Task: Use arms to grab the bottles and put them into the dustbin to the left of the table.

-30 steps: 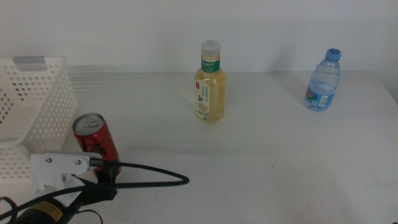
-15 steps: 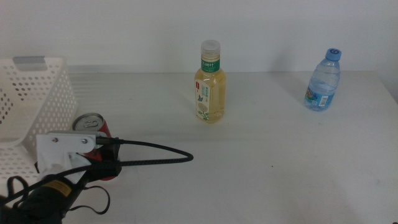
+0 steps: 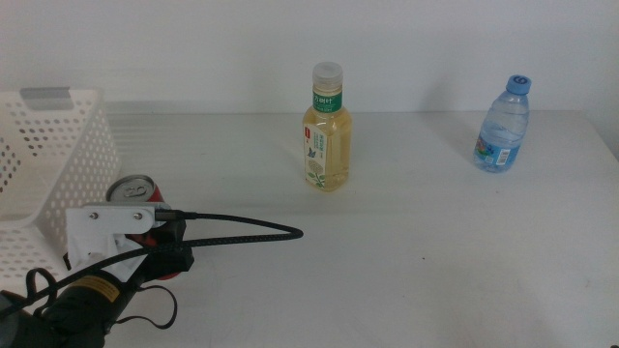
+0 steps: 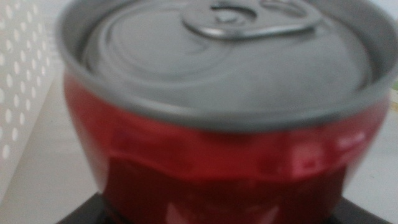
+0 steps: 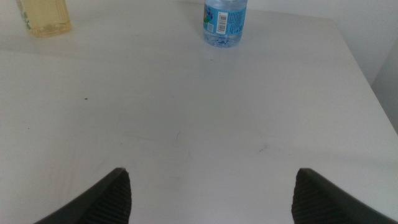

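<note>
The red soda can (image 3: 130, 188) stands upright on the table (image 3: 406, 242), just right of the dustbin (image 3: 48, 159), a white perforated basket. My left gripper (image 3: 155, 242) has closed in on the can from the near side, and its white housing hides most of the can's body. In the left wrist view the can (image 4: 224, 143) fills the picture, with the jaws showing only as dark slivers either side of its base, apart. The tea bottle (image 3: 327, 130) and water bottle (image 3: 503, 126) stand farther back. My right gripper (image 5: 211, 186) hovers open over bare table, with nothing between its fingers.
A thick black cable (image 3: 251, 232) loops from the left arm out over the table to the right. The table's back edge (image 5: 367, 74) runs close behind the water bottle (image 5: 225, 22). A white wall backs the table.
The left arm has pushed forward onto the can, so its housing now covers most of the can's body. The two bottles, the basket and the can have stayed put.
</note>
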